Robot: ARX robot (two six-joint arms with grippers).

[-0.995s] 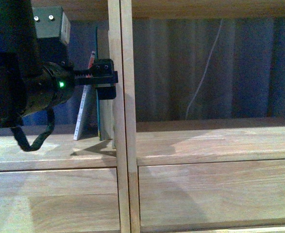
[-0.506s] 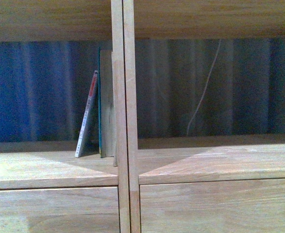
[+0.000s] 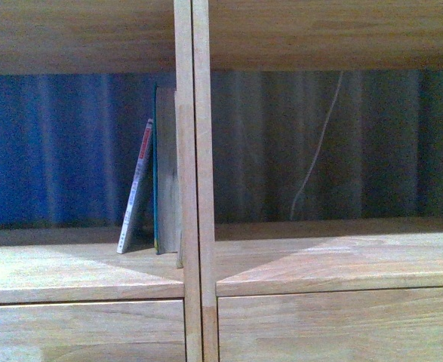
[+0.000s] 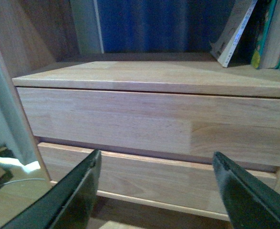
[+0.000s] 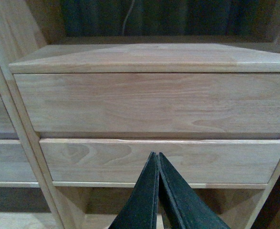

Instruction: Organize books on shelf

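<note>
- shelf (image 3: pixel 191 188): pale wood, double centre post, flat drawer fronts below the board. L bay holds the books; R bay shows only a thin white cord hanging behind the open back.
- green book (image 3: pixel 166 173): thicker, upright, pressed against centre post at R end of L bay. Long axis vertical.
- paperback (image 3: pixel 135 188): thin, red/white spine, just L of green book. Tilted, top leaning R toward green book, foot kicked out L. Looks to touch it at top, can't confirm.
- my left gripper (image 4: pixel 154 191): jaws spread wide, nothing held, low in front of L drawer fronts. Books lie up and to the R of it, further in.
- my right gripper (image 5: pixel 158 191): fingers pinched together, nothing between them, low in front of R bay drawers.
- L arm nearer to books, same bay; R arm has centre post in the way.
- judgement: next move, if any, is L arm going up and R to stand paperback straight. Otherwise task near done.
</note>
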